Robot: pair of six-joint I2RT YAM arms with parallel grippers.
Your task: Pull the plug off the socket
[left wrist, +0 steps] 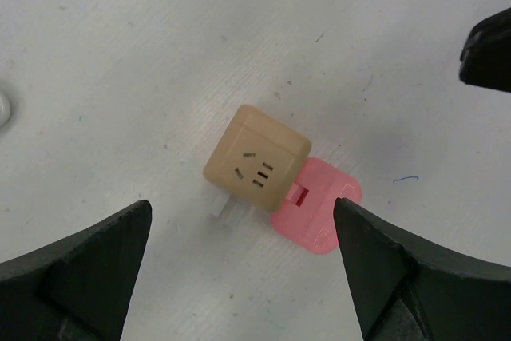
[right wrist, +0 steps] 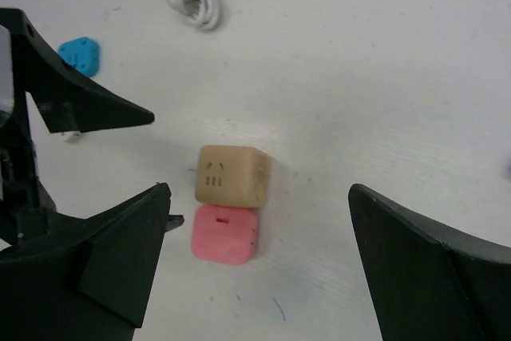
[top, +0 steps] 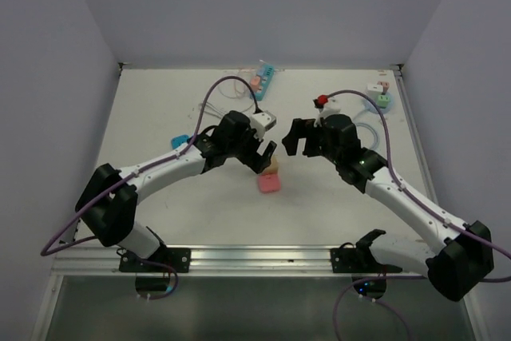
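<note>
Two parts sit joined near the middle of the table: the pink plug pressed against the near side of the tan socket. No gap shows between them, so the pull itself is not yet done. The left gripper hangs just over the pair and the right gripper a little to the far right, each spread wide and holding nothing. By my judgement, bracing the socket, pinching the plug and drawing it away all remain.
</note>
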